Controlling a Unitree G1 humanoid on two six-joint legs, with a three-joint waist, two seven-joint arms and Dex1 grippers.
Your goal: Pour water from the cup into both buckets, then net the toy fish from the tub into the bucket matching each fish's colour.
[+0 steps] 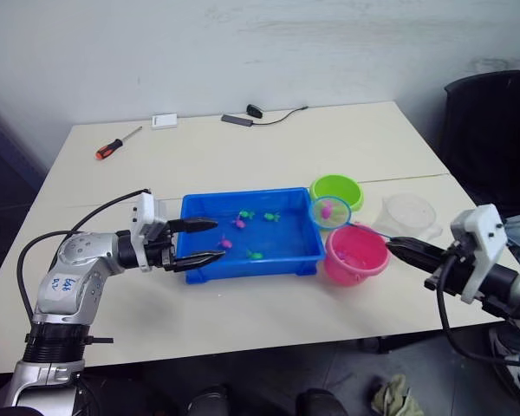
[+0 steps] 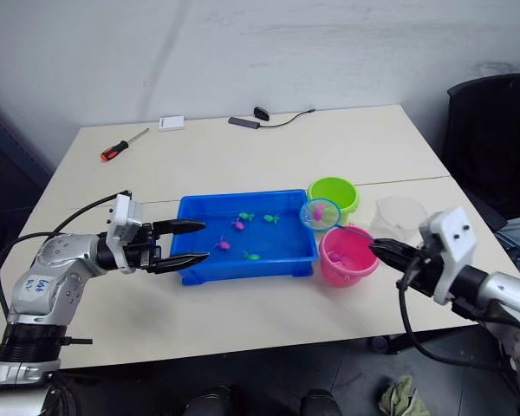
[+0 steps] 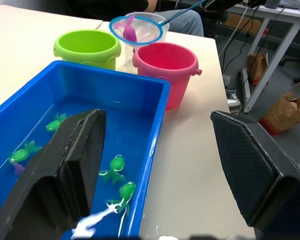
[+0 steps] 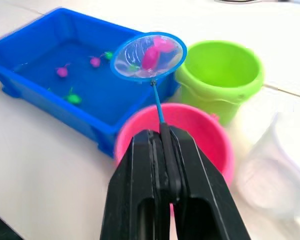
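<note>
Pale and matte, the surface (image 1: pixel 243 156) sits against a white wall, with a dark chair (image 1: pixel 494 130) at its right side. Toward the back lie a screwdriver (image 1: pixel 117 144) with a red and black handle, a small white box (image 1: pixel 164 120) and a black cable (image 1: pixel 264 113). Near the middle is the tub (image 1: pixel 195 260), bright blue, with shallow water and several toy fish in it, among them a green fish (image 1: pixel 255 255) and a pink fish (image 1: pixel 226 243). Just beside the tub's right end stand the buckets: the green bucket (image 1: pixel 337 187) farther back and the pink bucket (image 1: pixel 357 254) nearer the robot, close together. The cup (image 1: pixel 407 214) stands just to the right of them, clear and upright. The left gripper (image 1: pixel 198 242) is at the tub's left end with its fingers spread wide, one over the water and the other outside the near wall, so that they straddle the near-left corner of the tub; whether either finger touches the plastic cannot be told. The right gripper (image 4: pixel 162 145) has its fingers clenched on the thin blue handle of the net (image 4: pixel 149 56), whose round hoop is in the air between the tub's right end and the two buckets. Inside the mesh lies a netted pink fish (image 4: pixel 153 53).
</note>
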